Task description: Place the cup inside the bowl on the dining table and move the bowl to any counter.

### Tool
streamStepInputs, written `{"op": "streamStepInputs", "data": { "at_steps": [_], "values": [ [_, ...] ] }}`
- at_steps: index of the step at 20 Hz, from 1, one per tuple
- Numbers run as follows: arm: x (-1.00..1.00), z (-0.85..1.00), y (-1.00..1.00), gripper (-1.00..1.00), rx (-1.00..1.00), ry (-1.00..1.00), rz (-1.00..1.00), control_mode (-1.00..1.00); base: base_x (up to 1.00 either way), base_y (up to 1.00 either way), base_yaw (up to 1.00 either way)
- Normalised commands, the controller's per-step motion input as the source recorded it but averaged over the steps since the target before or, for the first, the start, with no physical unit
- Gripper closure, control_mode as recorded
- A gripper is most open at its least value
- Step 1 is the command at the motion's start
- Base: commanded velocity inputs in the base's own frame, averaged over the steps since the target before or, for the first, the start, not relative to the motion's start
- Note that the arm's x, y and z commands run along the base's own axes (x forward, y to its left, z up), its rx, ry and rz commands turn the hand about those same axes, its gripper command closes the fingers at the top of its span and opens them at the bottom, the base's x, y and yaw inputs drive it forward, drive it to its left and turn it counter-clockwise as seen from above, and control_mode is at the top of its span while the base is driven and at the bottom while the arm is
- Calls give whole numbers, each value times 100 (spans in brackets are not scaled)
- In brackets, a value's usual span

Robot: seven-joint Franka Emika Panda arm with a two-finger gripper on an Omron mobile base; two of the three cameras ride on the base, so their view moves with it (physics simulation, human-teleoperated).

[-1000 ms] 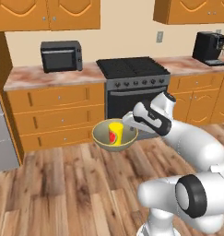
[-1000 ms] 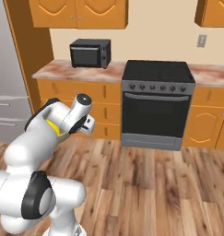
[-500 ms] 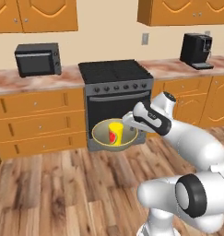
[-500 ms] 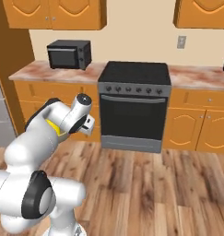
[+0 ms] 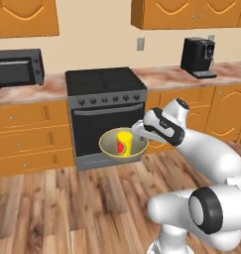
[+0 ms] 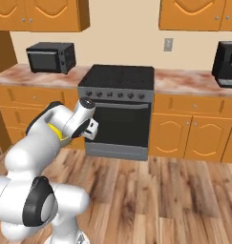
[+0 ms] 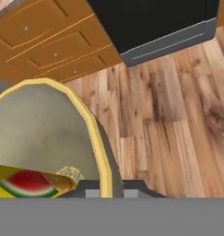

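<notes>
My gripper (image 5: 141,135) is shut on the rim of the olive-tan bowl (image 5: 108,144) and holds it in the air in front of the oven door. The yellow cup (image 5: 124,143) with its red mark stands inside the bowl. In the hand view the bowl's pale rim (image 7: 92,123) runs down between my fingertips (image 7: 91,189), and the cup (image 7: 30,181) lies at the lower left with a watermelon picture on its side. From the right base view a sliver of the bowl (image 6: 56,130) peeks out behind my arm. The dining table is out of view.
A black stove (image 5: 104,82) stands straight ahead, set into the marble counter (image 5: 24,93) over orange cabinets. A microwave (image 5: 17,67) sits at the left and a coffee machine (image 5: 197,57) at the right. Wooden floor (image 5: 67,208) lies below.
The whole kitchen has slid left in both base views, so the base has moved to the right. The bowl with the cup stays in my grip at the same spot before the arm.
</notes>
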Motion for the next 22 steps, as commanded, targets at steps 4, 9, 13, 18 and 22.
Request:
{"op": "streamStepInputs", "data": {
  "at_steps": [4, 9, 13, 18, 22],
  "values": [
    [0, 0, 0, 100, 0, 0, 0, 100, 42, -61, 0],
    [0, 0, 0, 100, 0, 0, 0, 100, 44, -56, 0],
    [0, 0, 0, 100, 0, 0, 0, 100, 36, -48, 0],
    [0, 0, 0, 100, 0, 0, 0, 100, 31, -39, 0],
    [0, 0, 0, 100, 0, 0, 0, 100, 50, -35, 0]
  ]
}}
